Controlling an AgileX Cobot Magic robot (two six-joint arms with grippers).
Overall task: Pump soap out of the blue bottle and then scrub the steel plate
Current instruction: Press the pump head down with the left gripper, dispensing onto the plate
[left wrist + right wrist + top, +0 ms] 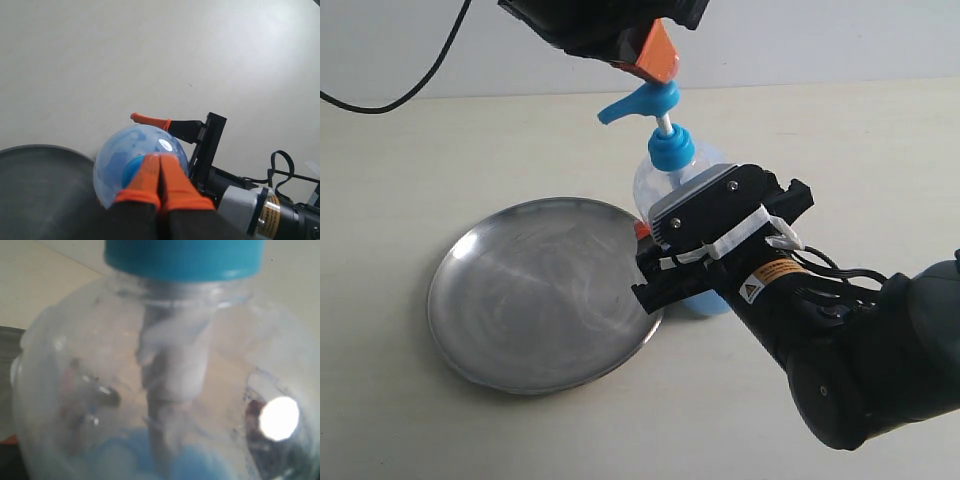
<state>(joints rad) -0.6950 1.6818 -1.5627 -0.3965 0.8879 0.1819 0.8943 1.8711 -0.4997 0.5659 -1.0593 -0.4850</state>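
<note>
The blue bottle (pixel 672 165) stands upright at the right rim of the steel plate (pixel 535 300). Its pump head (pixel 642 103) is raised on a white stem, and the spout points out over the plate. My left gripper (pixel 655 58) is shut, with its orange fingertips (pixel 160 167) pressed together just above the pump head, touching or nearly so. My right gripper (pixel 665 235) is closed around the bottle's body, one orange finger (pixel 150 120) showing beside it. Light blue soap (pixel 200 460) lies low inside the bottle (pixel 90 365), below the blue collar (pixel 182 257).
The pale table (pixel 440 160) runs around the plate on all sides. A black cable (pixel 390 100) hangs at the back left. My right arm (pixel 860 350) fills the front right corner.
</note>
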